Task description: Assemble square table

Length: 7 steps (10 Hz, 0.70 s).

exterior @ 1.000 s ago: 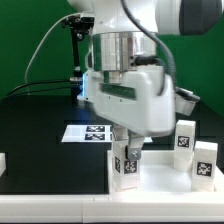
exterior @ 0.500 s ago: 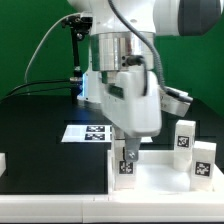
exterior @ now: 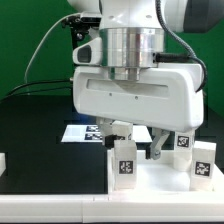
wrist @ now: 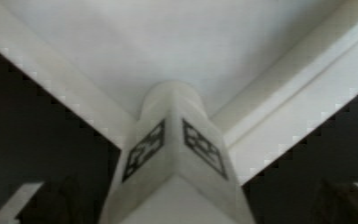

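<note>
One arm upright over square table (exterior: pixel 160 178) | hand (exterior: pixel 135 150) spread, straddling upright leg (exterior: pixel 125 163)

No readable words, brand names or numbers are to be found in either view. Only black-and-white square marker tags are seen: one on the front leg (exterior: pixel 125 166) standing at the slab's near corner, shown close up in the wrist view with a tag on each of two adjoining faces (wrist: pixel 176 150), one each on the two legs (exterior: pixel 184 137) (exterior: pixel 204 164) at the exterior view's right, and several on the marker board (exterior: pixel 88 133) lying flat on the black desk (exterior: pixel 35 125). The patterns of these tags are too blurred to be decoded.
</note>
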Motion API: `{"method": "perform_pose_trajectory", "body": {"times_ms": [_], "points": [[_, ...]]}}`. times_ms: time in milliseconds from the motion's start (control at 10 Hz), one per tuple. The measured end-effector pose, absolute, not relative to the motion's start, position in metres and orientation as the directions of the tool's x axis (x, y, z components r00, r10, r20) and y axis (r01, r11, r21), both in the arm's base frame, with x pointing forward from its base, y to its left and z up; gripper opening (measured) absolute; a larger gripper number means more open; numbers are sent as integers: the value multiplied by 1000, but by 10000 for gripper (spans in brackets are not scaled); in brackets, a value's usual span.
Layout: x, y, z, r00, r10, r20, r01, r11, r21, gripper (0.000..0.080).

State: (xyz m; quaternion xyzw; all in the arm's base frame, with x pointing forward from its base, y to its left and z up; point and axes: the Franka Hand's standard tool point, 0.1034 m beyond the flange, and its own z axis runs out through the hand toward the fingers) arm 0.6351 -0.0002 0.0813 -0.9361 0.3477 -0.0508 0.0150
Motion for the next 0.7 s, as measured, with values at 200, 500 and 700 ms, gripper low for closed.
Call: {"method": "perform_pose_trajectory", "body": {"times_ms": [200, 500, 700], "points": [[642, 2, 85, 945, -292, 145, -295, -956, -1, 649], [643, 4, 84, 971, -184, 150, -188, -982, 9, 649], [643, 4, 83, 951, -272, 149, -275, -962, -5, 370]]}}
